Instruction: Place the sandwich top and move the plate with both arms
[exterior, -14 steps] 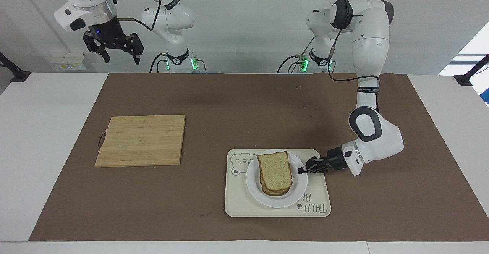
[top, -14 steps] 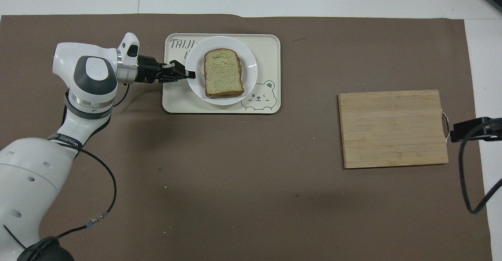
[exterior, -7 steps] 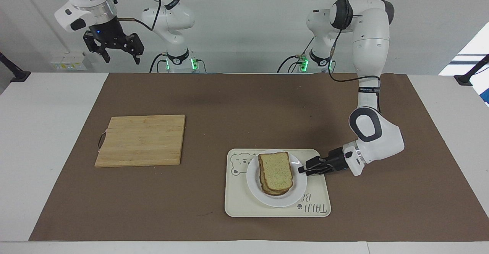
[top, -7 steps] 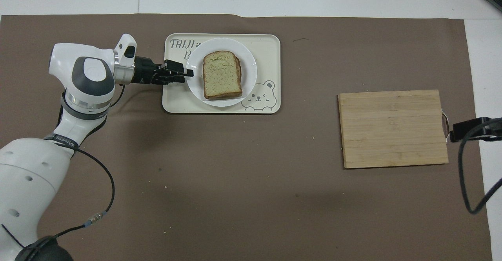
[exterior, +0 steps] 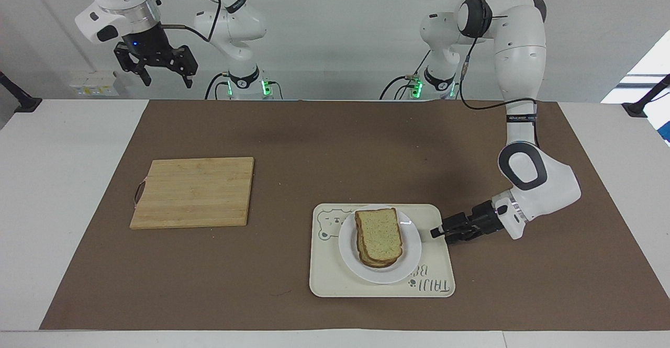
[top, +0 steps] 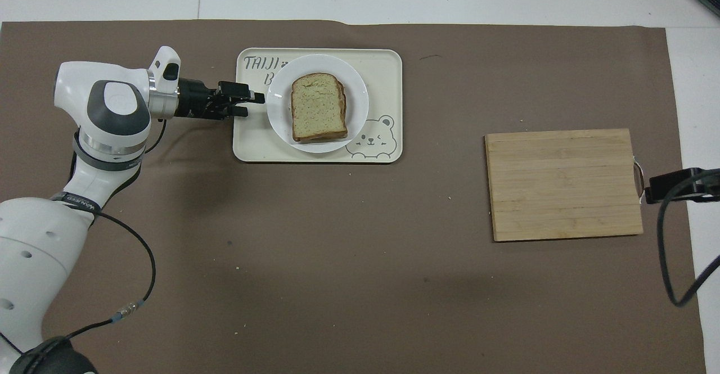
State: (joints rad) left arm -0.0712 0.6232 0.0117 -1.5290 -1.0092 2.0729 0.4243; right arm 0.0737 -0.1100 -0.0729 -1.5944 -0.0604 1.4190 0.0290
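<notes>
Sandwich top (exterior: 378,228), a pale speckled brown-crusted slice, already stacked on round white plate (exterior: 411,264) in cream tray (exterior: 324,280). Left gripper (exterior: 438,231) open, empty, beside plate. Right gripper (exterior: 163,74) open, waiting high.

My desk (exterior: 63,180): white top, with a brown mat (exterior: 335,144) spread over most of its middle and bare white margins showing at both ends and along the edges. My back wall (exterior: 335,34): plain pale grey-white, evenly lit, carrying a small pale socket box (exterior: 94,83) low down toward my right arm's end. At each end of my desk: one black clamp mount (exterior: 641,104), with a patch of bright light past the one at my left arm's end.
</notes>
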